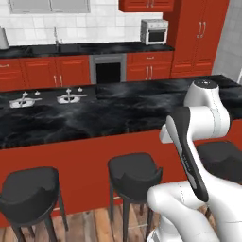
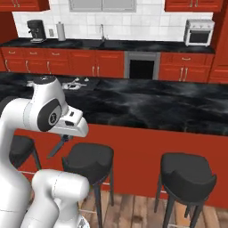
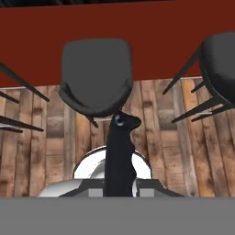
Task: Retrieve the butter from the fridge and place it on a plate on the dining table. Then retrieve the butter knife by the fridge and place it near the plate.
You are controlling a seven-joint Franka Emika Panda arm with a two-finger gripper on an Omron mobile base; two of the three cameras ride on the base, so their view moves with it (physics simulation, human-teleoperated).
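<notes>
A: Although no lettering can be read anywhere, what does the biggest surface look like?

B: The dining table has a glossy black top veined with white over flat red sides; its near edge runs straight across both base views. Two silver gas burners lie at about ten o'clock on it in the left base view, too small to make out further.

A: And behind it?

B: The back counter, black-topped with red cabinet doors, carries a white toaster oven at one o'clock and a dark coffee machine at eleven in the right base view.

A: Is there room below?

B: Rounded dark stools on thin splayed legs stand on the wood-plank floor against the red side, with open planks between them.

A: The gripper?

B: The gripper points down at twelve o'clock toward a stool seat; a dark, slim object stands where its tips are, and whether the jaws are parted or clamped cannot be told.
</notes>
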